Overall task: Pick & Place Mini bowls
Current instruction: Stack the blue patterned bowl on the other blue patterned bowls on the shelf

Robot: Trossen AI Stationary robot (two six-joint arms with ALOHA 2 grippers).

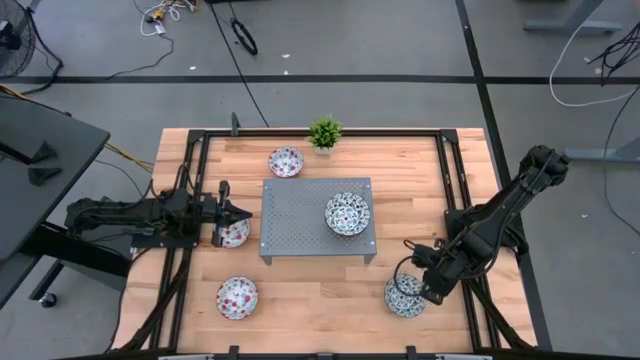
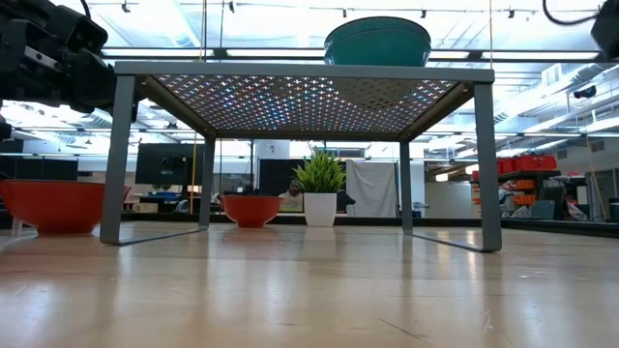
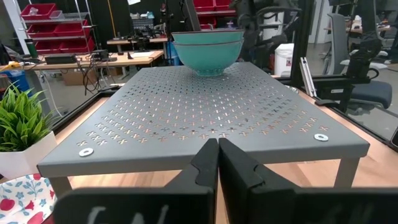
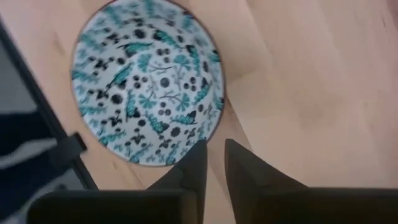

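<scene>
Two blue-green bowls (image 1: 347, 214) sit stacked on the grey perforated stand (image 1: 300, 195); they also show in the left wrist view (image 3: 207, 53) and the low view (image 2: 377, 41). A third blue-green bowl (image 1: 405, 296) rests on the table near the right edge. My right gripper (image 1: 424, 287) hovers over this bowl's rim (image 4: 208, 127), its fingers (image 4: 198, 158) a narrow gap apart. Three red-spotted bowls stand on the table (image 1: 286, 161) (image 1: 233, 233) (image 1: 237, 297). My left gripper (image 3: 217, 149) is shut, at stand-top height above the middle red bowl (image 3: 18, 196).
A small green potted plant (image 1: 325, 132) stands at the table's far edge, behind the stand. Black frame rails (image 1: 190, 200) run along both sides of the table. Bare wood (image 1: 320, 300) lies between the near red bowl and the blue-green bowl.
</scene>
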